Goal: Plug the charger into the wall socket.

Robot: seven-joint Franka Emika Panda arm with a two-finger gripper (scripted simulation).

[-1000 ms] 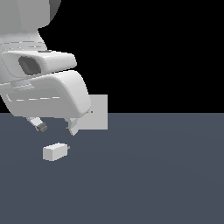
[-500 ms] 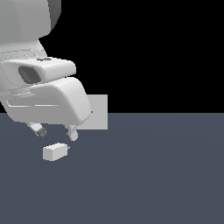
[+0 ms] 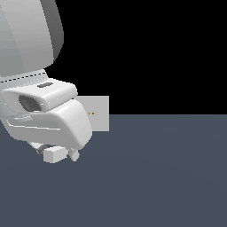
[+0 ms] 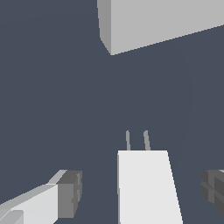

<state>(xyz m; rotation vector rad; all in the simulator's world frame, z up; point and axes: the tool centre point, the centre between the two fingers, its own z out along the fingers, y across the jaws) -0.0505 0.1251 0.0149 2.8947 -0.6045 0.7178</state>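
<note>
The charger [image 3: 55, 154] is a small light block lying on the dark floor at the exterior view's left. In the wrist view the charger [image 4: 148, 186] shows two thin prongs [image 4: 137, 140] that point toward the wall socket [image 4: 162, 22]. The wall socket [image 3: 100, 113] is an upright light grey square plate with two tiny orange holes, partly hidden behind my arm. My gripper [image 3: 57, 153] is open and low over the charger. One finger [image 4: 68, 194] stands on each side of the block, with gaps between the fingers and the block.
The dark grey floor [image 3: 168, 177] stretches to the exterior view's right. My large white arm [image 3: 40, 111] fills the exterior view's left and hides part of the plate.
My gripper has come down toward the floor and now straddles the charger, which has not moved. The jaws stayed open.
</note>
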